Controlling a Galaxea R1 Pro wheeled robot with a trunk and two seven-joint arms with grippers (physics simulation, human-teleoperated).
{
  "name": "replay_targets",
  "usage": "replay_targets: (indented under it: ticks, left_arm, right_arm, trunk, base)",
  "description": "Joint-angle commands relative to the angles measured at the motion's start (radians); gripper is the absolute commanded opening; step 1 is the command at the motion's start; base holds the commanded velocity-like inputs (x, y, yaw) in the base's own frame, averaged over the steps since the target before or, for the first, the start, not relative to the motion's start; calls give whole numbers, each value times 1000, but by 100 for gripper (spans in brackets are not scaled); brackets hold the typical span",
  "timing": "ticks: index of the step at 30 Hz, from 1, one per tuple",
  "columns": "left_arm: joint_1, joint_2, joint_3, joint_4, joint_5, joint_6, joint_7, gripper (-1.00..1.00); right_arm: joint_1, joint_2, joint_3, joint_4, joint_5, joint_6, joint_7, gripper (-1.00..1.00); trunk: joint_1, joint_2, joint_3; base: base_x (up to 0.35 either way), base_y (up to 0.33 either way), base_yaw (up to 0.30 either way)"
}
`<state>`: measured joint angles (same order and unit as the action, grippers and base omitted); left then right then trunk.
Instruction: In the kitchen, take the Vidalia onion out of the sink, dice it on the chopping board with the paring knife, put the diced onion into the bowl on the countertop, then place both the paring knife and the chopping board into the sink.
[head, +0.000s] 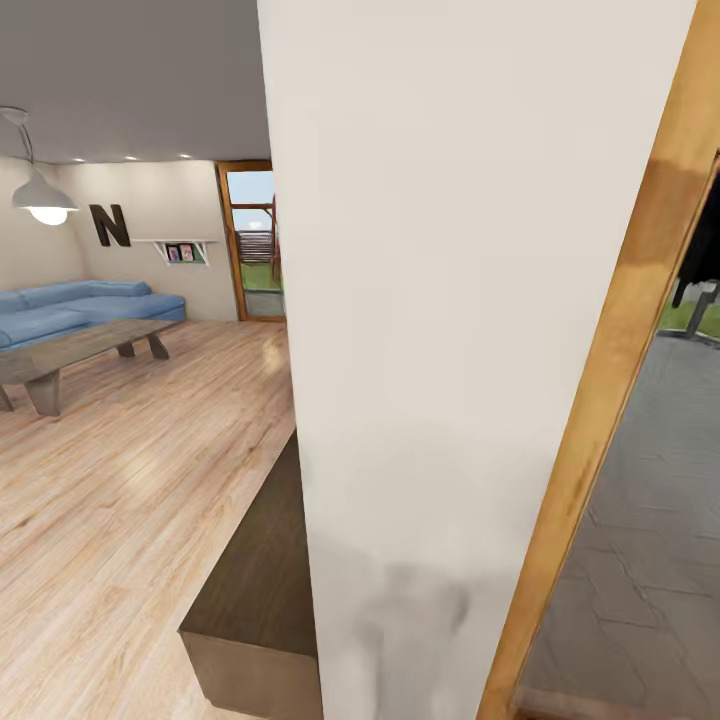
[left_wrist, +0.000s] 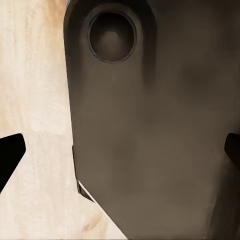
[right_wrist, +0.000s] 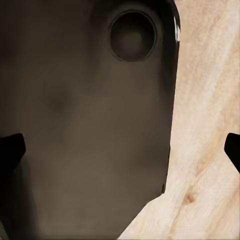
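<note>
A smooth off-white wall (head: 470, 330) stands right in front of you, taking the centre of the head view, with a warm wooden door frame (head: 610, 400) slanting down the right side and grey paving (head: 640, 530) past it. At left, pale plank floor (head: 130, 480) runs to a blue sofa (head: 80, 305), a low dark coffee table (head: 80, 350) and a white pendant lamp (head: 42, 195); a dark brown cabinet top (head: 262, 570) sits at lower centre. Your left tool (left_wrist: 120, 150) and right tool (right_wrist: 120, 150) each show two black fingertips wide apart at the frame edges, released, over a dark rounded robot body panel (left_wrist: 150, 130) and the plank floor. The onion, knife, board and sink lie somewhere out of these views.
</note>
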<state>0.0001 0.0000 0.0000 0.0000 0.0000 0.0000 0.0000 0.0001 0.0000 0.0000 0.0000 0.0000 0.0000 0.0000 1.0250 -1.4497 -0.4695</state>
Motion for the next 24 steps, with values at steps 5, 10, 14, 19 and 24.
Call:
replay_targets:
  ticks: [5, 10, 14, 19, 24]
  left_arm:
    - [3, 0, 0, 2, -2, -3, -3, 100]
    - [3, 4, 0, 2, -2, -3, -3, 100]
    - [3, 5, 1, 2, -2, -3, -3, 100]
    - [3, 5, 0, 2, -2, -3, -3, 100]
    - [3, 5, 1, 2, -2, -3, -3, 100]
  right_arm:
    - [-13, 27, 1, -17, -2, -1, -3, 100]
    - [-15, 43, 1, -21, -2, -1, -3, 100]
    - [-15, 44, 1, -21, -2, -2, -3, 100]
    - [-15, 44, 0, -21, -2, -2, -3, 100]
    - [-15, 44, 1, -21, -2, -2, -3, 100]
  trunk:
    - [0, 0, 0]
    - [0, 0, 0]
    - [0, 0, 0]
    - [0, 0, 0]
    - [0, 0, 0]
  base:
    - [0, 0, 0]
    - [0, 0, 0]
    - [-12, 0, 0]
    - [-172, -13, 0]
    - [-297, -59, 0]
